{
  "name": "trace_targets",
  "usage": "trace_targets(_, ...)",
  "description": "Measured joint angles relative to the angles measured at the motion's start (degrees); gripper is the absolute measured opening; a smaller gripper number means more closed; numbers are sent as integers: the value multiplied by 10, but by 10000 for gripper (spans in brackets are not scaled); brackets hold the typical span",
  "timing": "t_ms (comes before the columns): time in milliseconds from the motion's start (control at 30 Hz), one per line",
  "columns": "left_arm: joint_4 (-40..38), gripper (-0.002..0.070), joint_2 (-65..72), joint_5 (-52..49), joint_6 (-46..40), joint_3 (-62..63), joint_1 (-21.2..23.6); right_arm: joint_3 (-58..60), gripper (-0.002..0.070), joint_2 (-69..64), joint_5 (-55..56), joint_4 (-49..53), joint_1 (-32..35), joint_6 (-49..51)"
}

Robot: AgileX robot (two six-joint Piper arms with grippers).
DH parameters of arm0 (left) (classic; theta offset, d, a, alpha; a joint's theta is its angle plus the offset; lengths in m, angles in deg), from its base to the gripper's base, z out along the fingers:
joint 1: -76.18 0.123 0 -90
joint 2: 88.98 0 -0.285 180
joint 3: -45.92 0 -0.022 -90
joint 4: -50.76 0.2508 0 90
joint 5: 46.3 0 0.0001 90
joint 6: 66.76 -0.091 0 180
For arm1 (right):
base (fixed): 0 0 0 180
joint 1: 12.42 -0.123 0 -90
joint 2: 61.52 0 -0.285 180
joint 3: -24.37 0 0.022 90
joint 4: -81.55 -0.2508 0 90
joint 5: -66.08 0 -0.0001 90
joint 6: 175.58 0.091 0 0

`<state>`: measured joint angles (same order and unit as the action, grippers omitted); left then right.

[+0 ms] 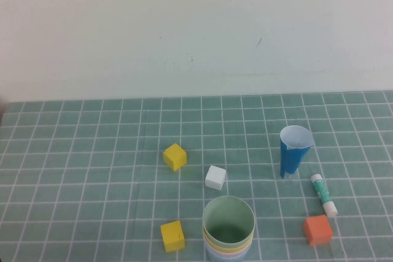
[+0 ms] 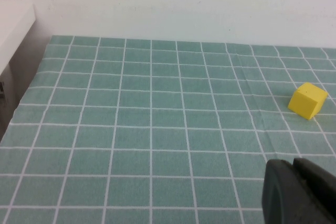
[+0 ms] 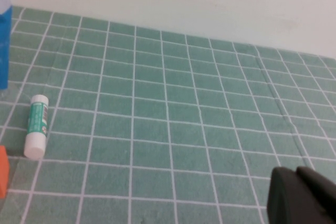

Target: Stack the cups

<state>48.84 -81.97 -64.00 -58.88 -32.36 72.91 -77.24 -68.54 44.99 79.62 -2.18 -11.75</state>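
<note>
Cups (image 1: pixel 228 228) nested in one stack, green innermost. Left gripper (image 2: pixel 299 192) short of yellow cube (image 2: pixel 307 100); right gripper (image 3: pixel 302 195) well clear of glue stick (image 3: pixel 37 126). Finger state: both shut.

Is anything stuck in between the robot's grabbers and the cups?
Can't tell. The cups sit nested, green innermost on top, near the table's front edge. The left gripper and right gripper show only in their wrist views, over bare cloth; neither view shows the stack.

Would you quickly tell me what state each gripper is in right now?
Left gripper: over bare mat near a yellow cube, holding nothing; fingers shut.
Right gripper: beside the glue stick, also shut on nothing.
</note>
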Motion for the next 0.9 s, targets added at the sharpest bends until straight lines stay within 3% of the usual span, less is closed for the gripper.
trace_targets(900,0,-2,0,0,-1,0,0,0,-1,0,0,-3,-47,0)
